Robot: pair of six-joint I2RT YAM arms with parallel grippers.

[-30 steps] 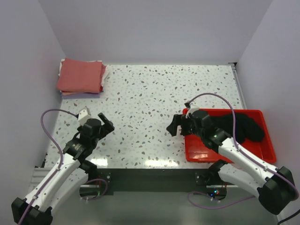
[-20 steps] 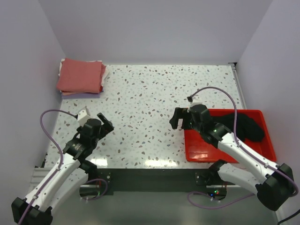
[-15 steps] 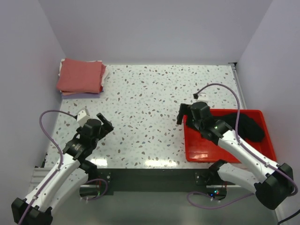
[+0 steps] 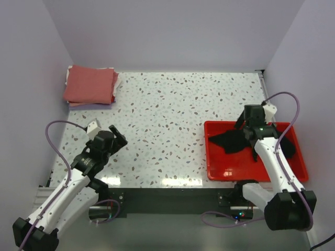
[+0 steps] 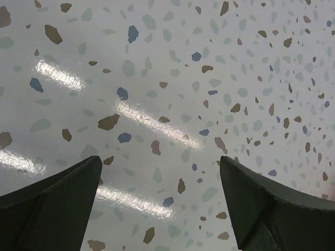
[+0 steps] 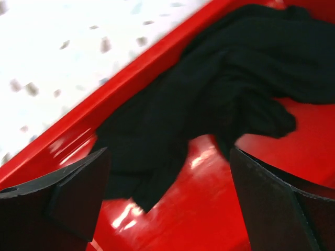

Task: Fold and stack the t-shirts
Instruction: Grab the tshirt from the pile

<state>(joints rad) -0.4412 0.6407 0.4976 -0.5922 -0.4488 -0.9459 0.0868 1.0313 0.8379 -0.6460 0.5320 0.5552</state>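
Nearest, left side: left gripper (image 5: 160, 164) spread fully wide, gripped nothing, hung above speckled table (image 4: 172, 104). Further in, right side: red tray (image 4: 225, 171) sat near table's right edge, black t-shirt (image 6: 230, 78) lay crumpled inside, draped toward tray's left and far walls. Right gripper (image 6: 168, 154) hung just over that shirt, jaws wide apart, nothing clamped. Farthest, back-left corner: folded stack, salmon-red t-shirt (image 4: 90, 83) on top, lavender t-shirt (image 4: 86, 106) edge beneath, white t-shirt (image 4: 118, 79) edge peeking at right.

The right gripper (image 6: 167, 156) swung from the table (image 4: 172, 104) over the black t-shirt (image 4: 230, 141).
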